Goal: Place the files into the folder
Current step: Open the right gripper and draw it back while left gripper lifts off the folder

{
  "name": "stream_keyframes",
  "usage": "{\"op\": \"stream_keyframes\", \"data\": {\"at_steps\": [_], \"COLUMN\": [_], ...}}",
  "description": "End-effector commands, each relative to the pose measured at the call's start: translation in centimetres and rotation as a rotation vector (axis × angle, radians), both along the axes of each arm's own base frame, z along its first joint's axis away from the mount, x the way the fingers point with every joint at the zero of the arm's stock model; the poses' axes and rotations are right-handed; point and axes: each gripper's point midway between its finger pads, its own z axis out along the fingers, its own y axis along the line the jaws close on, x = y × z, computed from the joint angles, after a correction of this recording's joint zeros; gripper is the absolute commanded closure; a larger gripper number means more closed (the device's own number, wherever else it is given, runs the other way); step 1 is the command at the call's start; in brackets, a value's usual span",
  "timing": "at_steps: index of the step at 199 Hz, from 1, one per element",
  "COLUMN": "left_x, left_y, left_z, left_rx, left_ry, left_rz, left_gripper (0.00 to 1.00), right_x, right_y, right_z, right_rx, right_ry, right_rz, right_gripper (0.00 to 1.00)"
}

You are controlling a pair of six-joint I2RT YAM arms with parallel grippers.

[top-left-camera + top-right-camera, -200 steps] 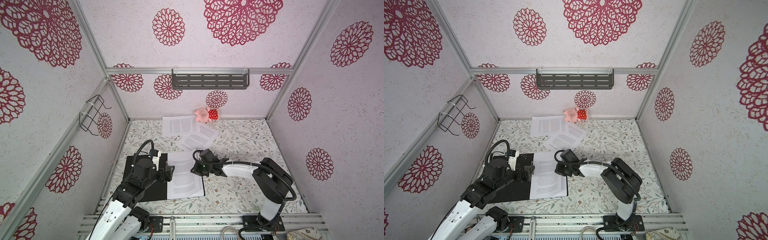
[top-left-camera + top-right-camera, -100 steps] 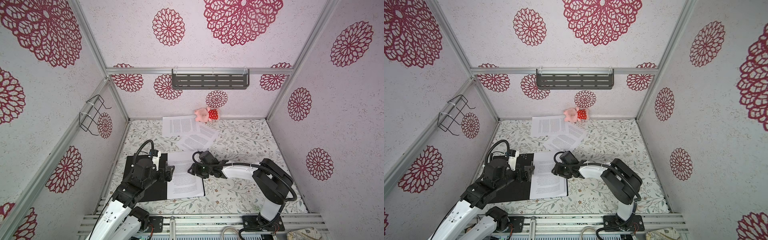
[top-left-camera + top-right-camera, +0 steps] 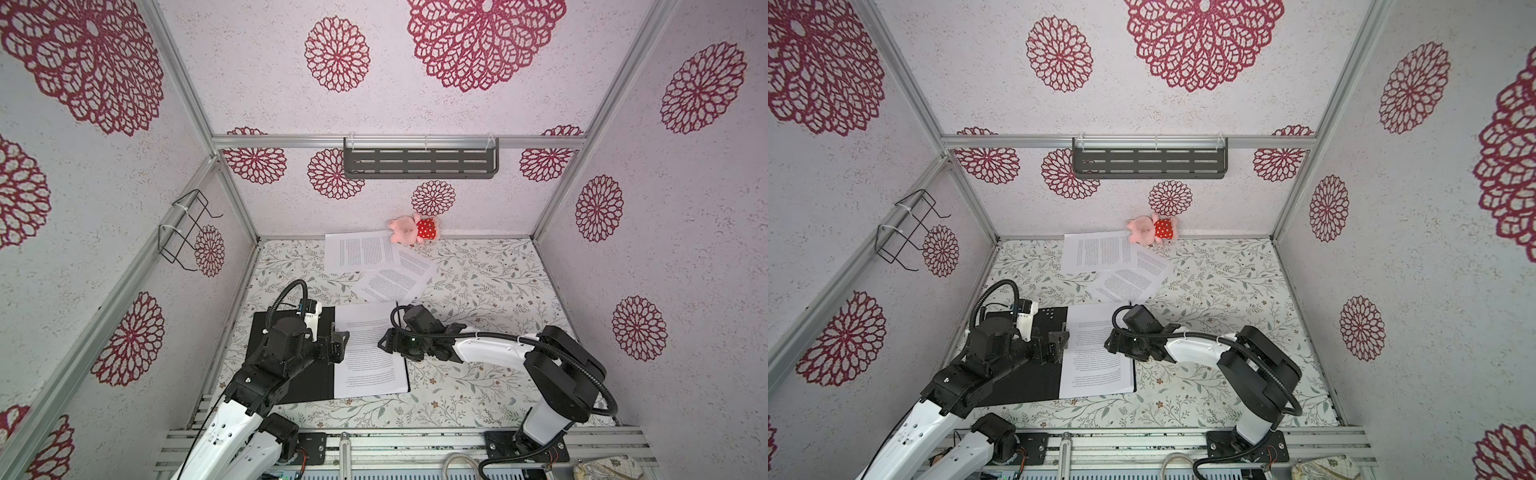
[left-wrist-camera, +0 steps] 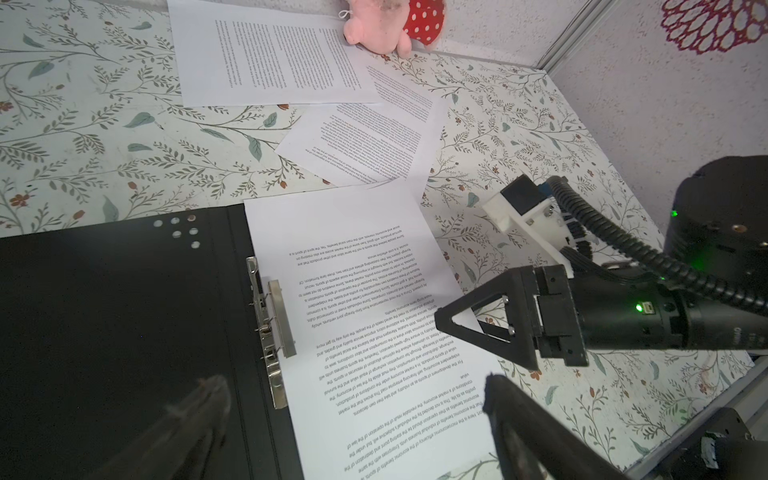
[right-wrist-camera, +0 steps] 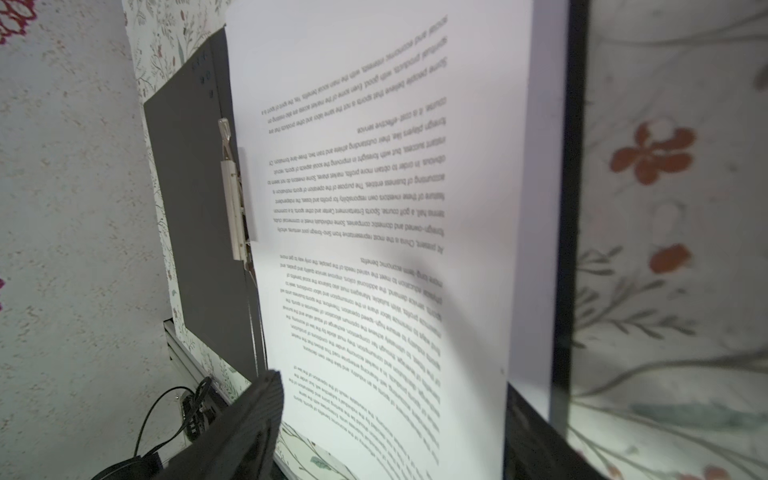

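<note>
One printed sheet [image 3: 370, 370] of the files lies in the open folder [image 3: 320, 384], on the half toward the right fingers [image 3: 383, 343]. The folder rests black inside up on the tabletop [image 3: 478, 282]. In both top views the left fingers [image 3: 341, 334] hover over the folder's spine, just beside the sheet's inner edge. The right fingers point at them from across the sheet, over its outer half. The loose files [image 3: 361, 251] lie overlapped well beyond both pairs of fingers, by the back wall [image 3: 374, 199], with a pink plush toy [image 3: 411, 228] touching the farthest one.

In the left wrist view, the left fingers [image 4: 513, 419] stand wide apart with nothing between them. The spine clip [image 4: 272, 324] and the sheet lie below them. The right fingers [image 4: 521, 320] sit low over the sheet's outer edge, and seen side-on their gap does not show.

In the right wrist view, the right fingers [image 5: 253, 411] are spread well apart, gripping nothing. The sheet [image 5: 395, 208] stretches ahead of them, slightly bowed, its outer edge just inside that of the folder [image 5: 569, 208]. Whether a finger touches the paper I cannot tell.
</note>
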Motion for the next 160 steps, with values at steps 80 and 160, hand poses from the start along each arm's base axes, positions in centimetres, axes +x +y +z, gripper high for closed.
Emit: {"op": "stream_keyframes", "data": {"at_steps": [80,160], "left_x": [1.9,12.9], "left_y": [-2.9,-10.4], "left_z": [-0.3,-3.3], "left_rx": [-0.131,-0.202], "left_ry": [0.094,0.328], "left_rz": [-0.026,-0.065], "left_gripper": [0.01,0.01], "right_x": [13.1,25.4], "right_y": [-13.7,-17.3], "right_z": [5.4,2.0], "right_rx": [-0.156,-0.138], "right_ry": [-0.205,-0.225], "right_rz": [-0.146,-0.202], "right_gripper": [0.03,0.03]}}
